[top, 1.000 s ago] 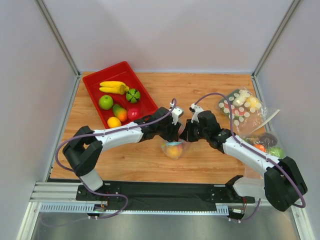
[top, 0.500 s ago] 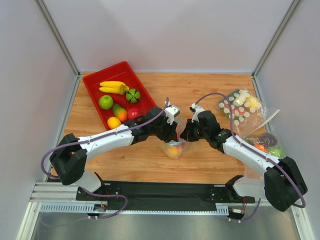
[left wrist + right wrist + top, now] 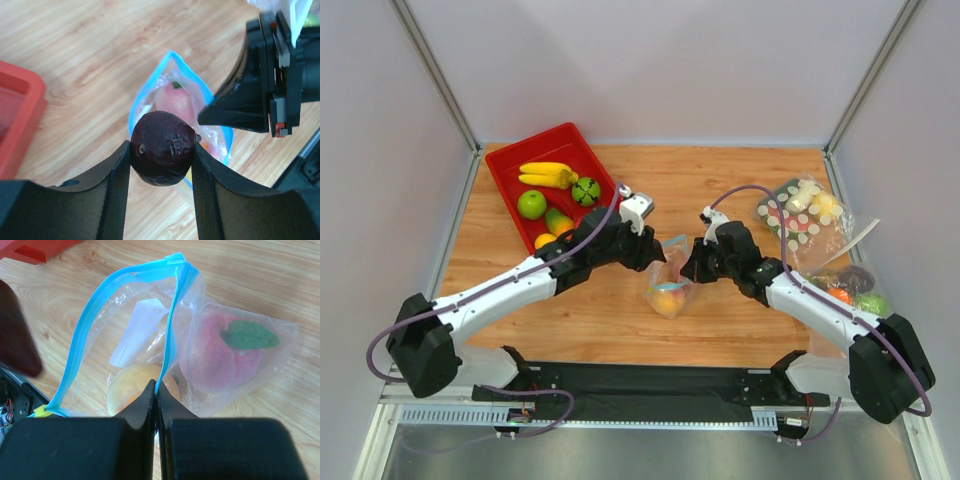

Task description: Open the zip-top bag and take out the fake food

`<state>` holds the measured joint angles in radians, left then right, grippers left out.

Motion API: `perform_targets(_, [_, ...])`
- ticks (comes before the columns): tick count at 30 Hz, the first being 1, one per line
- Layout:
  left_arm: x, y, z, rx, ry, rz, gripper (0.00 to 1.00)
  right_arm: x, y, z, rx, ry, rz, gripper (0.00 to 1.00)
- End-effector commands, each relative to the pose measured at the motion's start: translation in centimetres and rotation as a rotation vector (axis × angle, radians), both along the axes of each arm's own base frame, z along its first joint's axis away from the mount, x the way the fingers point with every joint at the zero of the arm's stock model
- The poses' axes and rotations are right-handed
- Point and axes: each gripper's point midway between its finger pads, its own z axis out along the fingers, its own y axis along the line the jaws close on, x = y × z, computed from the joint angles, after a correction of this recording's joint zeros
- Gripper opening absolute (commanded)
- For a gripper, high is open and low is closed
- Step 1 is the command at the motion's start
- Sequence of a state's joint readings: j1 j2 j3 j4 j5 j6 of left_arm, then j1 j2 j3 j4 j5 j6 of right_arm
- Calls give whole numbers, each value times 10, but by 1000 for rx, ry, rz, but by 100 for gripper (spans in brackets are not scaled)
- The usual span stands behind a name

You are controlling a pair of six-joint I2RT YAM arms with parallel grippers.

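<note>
Table of pale wood fills the overhead view. Near its middle stands the zip-top bag, mouth upward, between the two arms. The left gripper is just at the upper left of the bag, and the right gripper touches the bag's right edge. In the upper left lies a red tray with bananas and a green apple. A bigger crinkly bag lies at the right edge.

In the left wrist view, the two fingers are clamped on the dark purple fruit, one on each side. The fruit hangs above the open mouth of the bag, outside it. Behind it, the pink-red fruit is seen through the clear plastic. The right gripper is black in the upper right.

In the right wrist view, the fingers are pressed together on the blue zip strip, at the lower centre. The mouth is wide open toward the left. Inside lie the yellow-orange fruit, low in the middle, and a white slip. The pink-red fruit with a green leaf is at the right, also under plastic.
</note>
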<state>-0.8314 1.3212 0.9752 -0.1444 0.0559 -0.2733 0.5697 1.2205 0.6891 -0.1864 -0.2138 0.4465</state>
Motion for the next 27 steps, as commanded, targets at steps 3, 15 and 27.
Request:
perform_targets(3, [42, 37, 54, -115, -116, 148, 31, 3, -1, 10, -1, -43, 1, 0])
perform_targets(15, [159, 135, 39, 38, -140, 514, 31, 1, -1, 14, 4, -49, 10, 0])
perform_targets(27, [207, 127, -25, 183, -4, 548, 32, -1, -2, 12, 2, -45, 14, 0])
